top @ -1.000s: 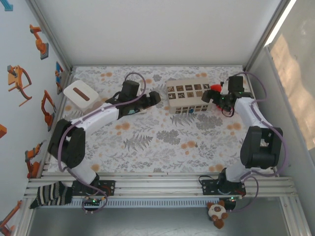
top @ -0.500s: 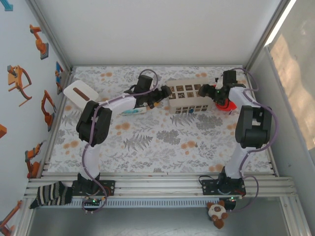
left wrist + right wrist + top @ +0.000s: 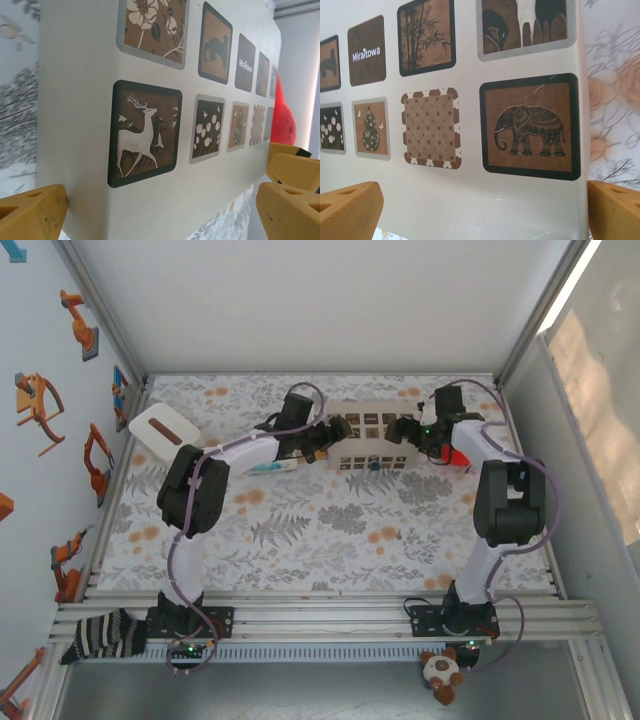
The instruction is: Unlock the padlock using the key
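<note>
Arms have both closed in over the last second. The left end effector (image 3: 335,430), which was well short of the box (image 3: 372,430) at its 9 o'clock, now sits against that end. The right end effector (image 3: 400,430) has pushed further in from 3 o'clock. The box stands at 12 o'clock on the table (image 3: 300,540).

Both wrist views show yellow fingers (image 3: 32,212) (image 3: 350,210) spread as wide as they go, with the box's tiled face between them. Neither end effector has hold of anything.

The padlock is too small to make out for sure. It may be the blue spot (image 3: 372,464) on the box's near face, at 6 o'clock.

Judging from this, the arms are bracketing the box to steady or turn it. The unlocking itself is not begun, and neither end effector carries a key.
</note>
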{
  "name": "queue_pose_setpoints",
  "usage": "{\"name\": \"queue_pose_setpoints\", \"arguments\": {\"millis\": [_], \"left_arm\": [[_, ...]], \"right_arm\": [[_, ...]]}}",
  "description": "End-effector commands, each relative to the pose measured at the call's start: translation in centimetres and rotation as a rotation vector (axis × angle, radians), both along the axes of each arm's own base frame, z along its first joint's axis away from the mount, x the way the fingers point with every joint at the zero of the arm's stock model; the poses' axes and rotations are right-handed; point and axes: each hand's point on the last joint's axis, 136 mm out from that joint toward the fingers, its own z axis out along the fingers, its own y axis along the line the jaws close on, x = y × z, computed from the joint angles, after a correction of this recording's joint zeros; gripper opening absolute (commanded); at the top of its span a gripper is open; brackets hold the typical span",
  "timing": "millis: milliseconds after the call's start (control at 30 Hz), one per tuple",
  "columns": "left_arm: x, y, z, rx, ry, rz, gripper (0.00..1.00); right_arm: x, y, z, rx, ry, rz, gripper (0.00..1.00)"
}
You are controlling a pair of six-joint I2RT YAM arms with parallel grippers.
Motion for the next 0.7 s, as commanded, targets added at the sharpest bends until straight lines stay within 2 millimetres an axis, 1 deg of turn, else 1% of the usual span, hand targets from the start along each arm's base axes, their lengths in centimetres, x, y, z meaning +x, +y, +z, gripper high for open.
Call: {"name": "queue_pose_setpoints", "arguments": {"millis": [0, 100, 200, 267, 333, 400, 500, 567, 600, 667], "left_arm": [[-2.4, 0.0, 2.9, -0.027, -0.037, -0.064, 0.96], [-3.7, 1.2, 3.0, -0.011, -0.035, -0.061, 0.96], [-4.8, 2.6, 2.9, 0.018, -0.029, -0.053, 0.96], [-5.4, 3.5, 2.7, 0.038, -0.029, -0.039, 0.96], [-5.7, 4.7, 2.4, 0.066, -0.026, -0.015, 0.96], [-6.0, 6.2, 2.0, 0.098, -0.024, 0.017, 0.96], [-6.2, 8.5, 2.4, 0.12, -0.039, 0.062, 0.96], [-6.1, 9.9, 3.5, 0.135, -0.081, 0.089, 0.96], [-6.1, 10.7, 4.3, 0.15, -0.111, 0.105, 0.96], [-6.1, 12.3, 5.6, 0.184, -0.168, 0.13, 0.96]], "right_arm": [[-1.9, 4.6, 2.4, 0.075, -0.04, 0.109, 1.0], [-3.2, 6.5, 2.5, 0.071, -0.039, 0.148, 1.0], [-4.1, 7.6, 2.4, 0.069, -0.035, 0.163, 1.0], [-4.7, 7.9, 2.1, 0.058, -0.033, 0.162, 1.0], [-5.0, 7.0, 1.7, 0.005, -0.032, 0.128, 1.0], [-5.1, 5.2, 1.6, -0.079, -0.056, 0.071, 1.0], [-6.1, 2.8, 2.5, -0.184, -0.088, 0.014, 1.0], [-7.4, 1.5, 3.3, -0.239, -0.09, -0.001, 1.0], [-8.3, 0.8, 3.9, -0.26, -0.093, -0.01, 0.99], [-10.5, -0.3, 4.5, -0.292, -0.08, -0.017, 0.98]]}}
